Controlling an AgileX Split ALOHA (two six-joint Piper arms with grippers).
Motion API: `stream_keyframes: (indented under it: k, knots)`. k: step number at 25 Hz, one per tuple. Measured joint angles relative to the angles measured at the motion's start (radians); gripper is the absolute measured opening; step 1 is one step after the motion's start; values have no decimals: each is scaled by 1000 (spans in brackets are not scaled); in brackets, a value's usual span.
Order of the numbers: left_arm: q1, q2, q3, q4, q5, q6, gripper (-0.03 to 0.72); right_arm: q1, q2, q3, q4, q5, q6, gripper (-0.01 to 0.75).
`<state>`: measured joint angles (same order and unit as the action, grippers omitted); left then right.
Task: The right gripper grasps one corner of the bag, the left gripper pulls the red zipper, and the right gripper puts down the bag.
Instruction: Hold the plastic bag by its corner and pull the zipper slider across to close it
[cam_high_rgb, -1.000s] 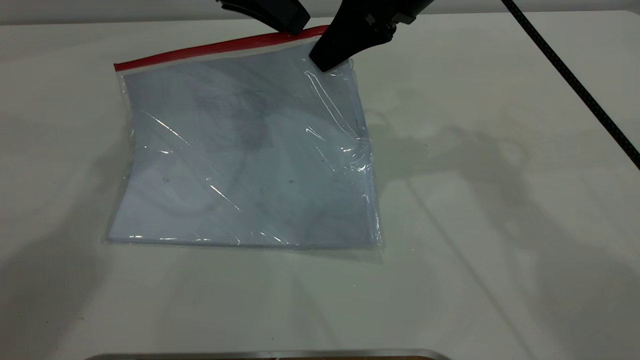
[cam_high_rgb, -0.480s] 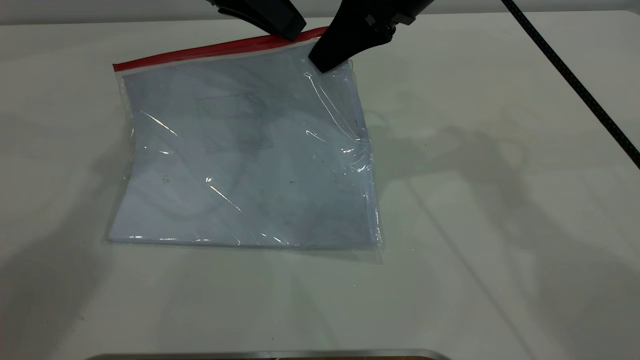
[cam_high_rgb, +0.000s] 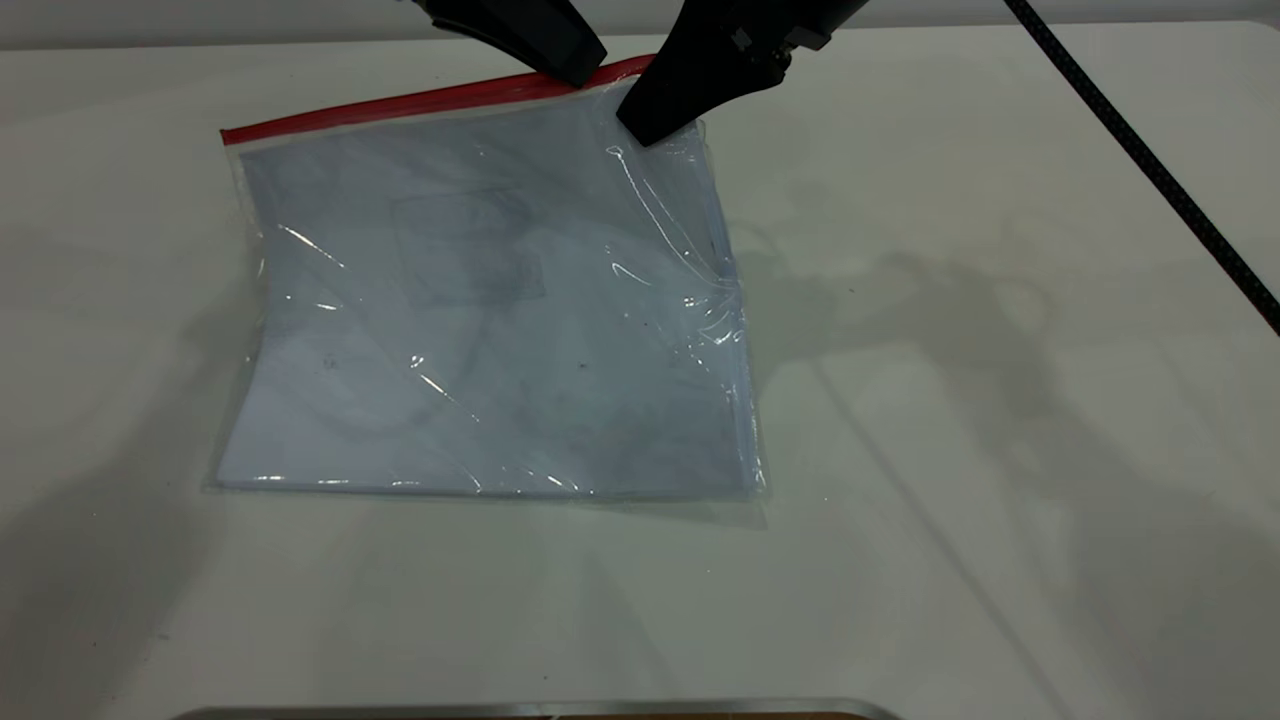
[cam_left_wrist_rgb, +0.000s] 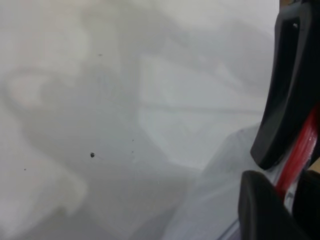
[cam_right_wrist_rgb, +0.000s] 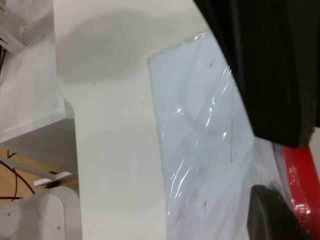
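Clear plastic, the bag (cam_high_rgb: 490, 320) slopes up from the white table (cam_high_rgb: 1000, 450) with white sheets inside, and we see its far edge lifted well up. Our right claw (cam_high_rgb: 655, 125) is clamped on the bag's far right corner. Our left claw (cam_high_rgb: 575, 72) sits on the red zipper (cam_high_rgb: 400, 102) just beside it, fingers (cam_left_wrist_rgb: 285, 100) either side of the strip; whether they actually pinch it we cannot tell.
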<state>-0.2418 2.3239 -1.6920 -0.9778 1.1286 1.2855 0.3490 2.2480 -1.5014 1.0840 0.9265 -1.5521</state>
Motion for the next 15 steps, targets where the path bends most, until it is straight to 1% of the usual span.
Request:
stream_keyframes:
  k: [3,12,15]
  knots:
    - [0,0,0,2,-6,0,142,0,0,0,0,1,0,37]
    - [0,0,0,12,-6,1,68,-1,0,0,14,1,0,37]
    - [0,0,0,12,-11,1,56,-9,0,0,19,9,0,37]
